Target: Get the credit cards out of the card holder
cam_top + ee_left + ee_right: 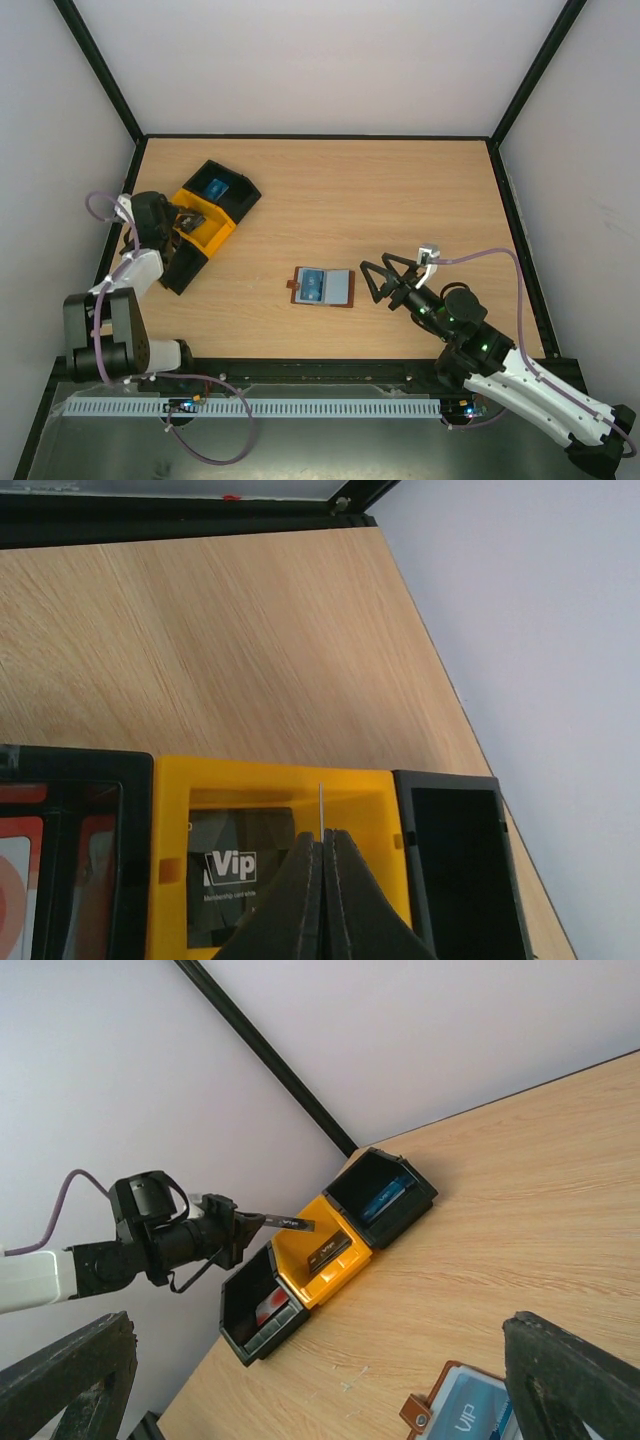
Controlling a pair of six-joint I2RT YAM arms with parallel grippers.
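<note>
Hanging where is the left gripper [322, 836] pictured? — Desk

At ten o'clock on the table [420, 190], above the yellow bin [270, 780]. Its jaws are seen clenched on a dark card [286, 1222], which is caught edge-on by the left wrist camera. — Caption

What is shown in the bins? — Desk

A grey card [235, 865] lettered "Vip" is seen lying flat in the yellow bin, below the gripped one. A red card [268, 1308] is pictured in the black bin [137, 860] set against the yellow bin's six o'clock side. A blue card [385, 1198] is seen in the second black bin [412, 1215], set against the twelve o'clock side. — Caption

And the wallet [323, 287]? — Desk

It is pictured lying open and flat near the table's middle, a little toward six o'clock, well apart from the bins. A blue card [468, 1415] lettered "VIP" is seen on its inner face; how deep it is tucked cannot be told. — Caption

How is the right gripper [372, 283] shown? — Desk

It is pictured at three o'clock of the wallet, just beside it and not touching, jaws spread wide and released. — Caption
</note>
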